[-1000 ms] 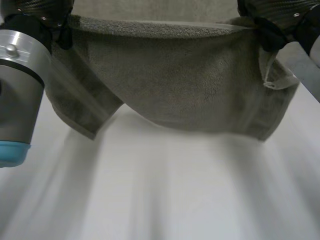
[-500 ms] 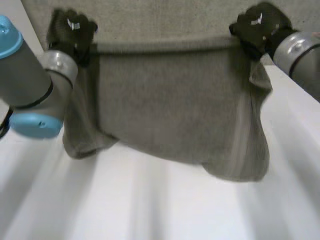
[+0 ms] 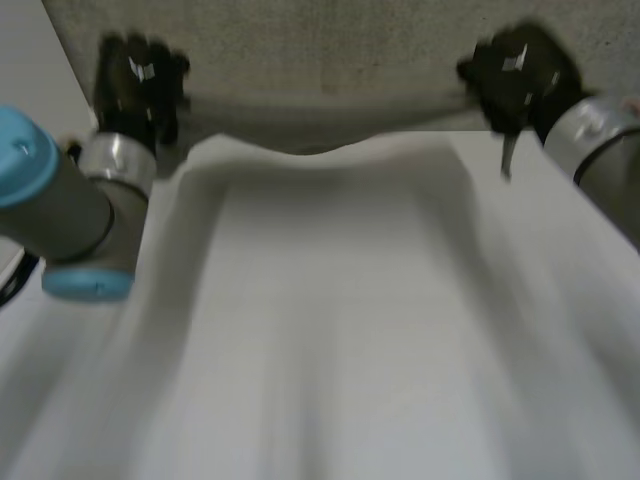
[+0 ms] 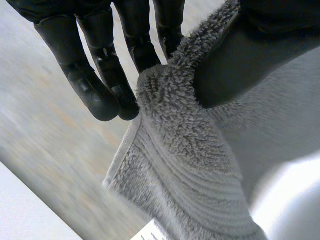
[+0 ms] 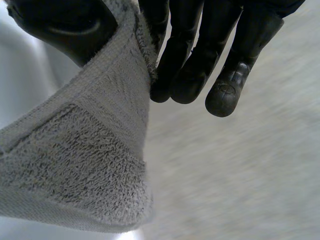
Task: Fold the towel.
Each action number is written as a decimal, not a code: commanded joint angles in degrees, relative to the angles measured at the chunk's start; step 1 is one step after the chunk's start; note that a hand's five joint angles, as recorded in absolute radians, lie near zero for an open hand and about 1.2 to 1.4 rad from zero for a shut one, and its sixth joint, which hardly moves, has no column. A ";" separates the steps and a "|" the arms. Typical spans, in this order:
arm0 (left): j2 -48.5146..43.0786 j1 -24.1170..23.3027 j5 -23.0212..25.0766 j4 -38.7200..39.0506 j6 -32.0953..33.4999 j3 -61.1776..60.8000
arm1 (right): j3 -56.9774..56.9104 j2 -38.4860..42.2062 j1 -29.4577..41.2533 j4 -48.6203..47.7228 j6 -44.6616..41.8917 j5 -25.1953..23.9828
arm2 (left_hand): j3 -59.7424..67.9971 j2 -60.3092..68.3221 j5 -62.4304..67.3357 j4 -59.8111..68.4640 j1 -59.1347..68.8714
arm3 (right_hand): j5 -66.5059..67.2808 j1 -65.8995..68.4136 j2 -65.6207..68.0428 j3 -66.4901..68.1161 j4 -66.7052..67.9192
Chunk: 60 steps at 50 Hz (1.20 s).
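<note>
A grey terry towel [image 3: 310,60] hangs in the air over the far part of the white table [image 3: 330,330]. My left hand [image 3: 140,80] grips its near left corner and my right hand [image 3: 515,75] its near right corner, with the near edge sagging between them high above the table. In the left wrist view my left hand [image 4: 115,75] pinches the towel corner [image 4: 185,145] between thumb and fingers. In the right wrist view my right hand [image 5: 200,55] pinches the other towel corner [image 5: 85,165] the same way.
My left arm [image 3: 60,220] with its light-blue cap reaches in along the table's left side. My right arm [image 3: 600,150] comes in from the right. The near part of the table is bare white.
Both hands have lowered the towel's held edge over the far part. The hanging fold that covered the table's middle has swung away, leaving bare table.
</note>
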 commanded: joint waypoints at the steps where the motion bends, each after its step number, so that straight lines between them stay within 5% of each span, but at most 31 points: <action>1: -0.95 0.52 0.13 -0.56 0.74 -14.36 | 8.82 3.15 0.11 3.63 -1.70 -1.01 | -8.69 -6.63 -15.44 -7.45 -3.52 | 1.51 2.86 2.56 2.56 2.53; 6: -1.30 0.08 0.13 -0.65 3.12 -19.39 | 14.44 8.51 -0.15 5.47 -9.42 1.27 | -8.69 -6.63 -15.44 -7.45 -3.52 | 1.51 2.86 2.56 2.56 2.53; 16: 1.15 -1.33 -0.04 -1.00 7.51 -24.22 | 17.43 8.34 -0.24 8.73 -6.62 9.80 | -8.69 -6.63 -15.44 -7.45 -3.52 | 1.51 2.86 2.56 2.56 2.53; 20: 2.39 -1.24 -0.04 -1.88 7.25 -25.37 | 20.32 7.98 -0.42 8.82 -6.18 9.89 | -8.69 -6.63 -15.44 -7.45 -3.52 | -23.46 -22.11 -22.41 -22.41 -22.43; 29: 2.91 -3.35 -0.30 -3.11 6.98 -27.39 | 23.76 7.46 -1.21 8.38 -6.18 10.24 | -8.69 -6.63 -15.44 -7.45 -3.52 | -29.38 -28.04 -28.33 -28.33 -28.36; 36: 2.91 -4.14 -0.57 -3.20 7.07 -28.27 | 25.78 5.35 -2.17 7.15 -6.10 10.06 | -8.69 -6.63 -15.44 -7.45 -3.52 | 1.49 2.83 2.54 2.54 2.51; 41: 3.53 -3.97 -0.57 -3.29 7.42 -28.27 | 26.13 2.98 -3.66 5.48 -6.10 9.98 | -28.52 -26.45 -35.27 -27.28 -23.35 | 1.51 2.86 2.56 2.56 2.53; 43: 4.05 -3.44 -0.48 -3.98 7.60 -28.44 | 26.31 2.18 -4.28 5.30 -6.18 9.89 | -48.98 -46.91 -55.72 -47.74 -43.80 | 1.51 2.86 2.56 2.56 2.53; 60: 9.06 2.53 0.40 -12.78 6.90 -29.85 | 26.66 0.86 -6.83 5.12 -6.80 9.45 | -59.30 -57.23 -66.05 -58.06 -54.13 | 1.51 2.86 2.56 2.56 2.53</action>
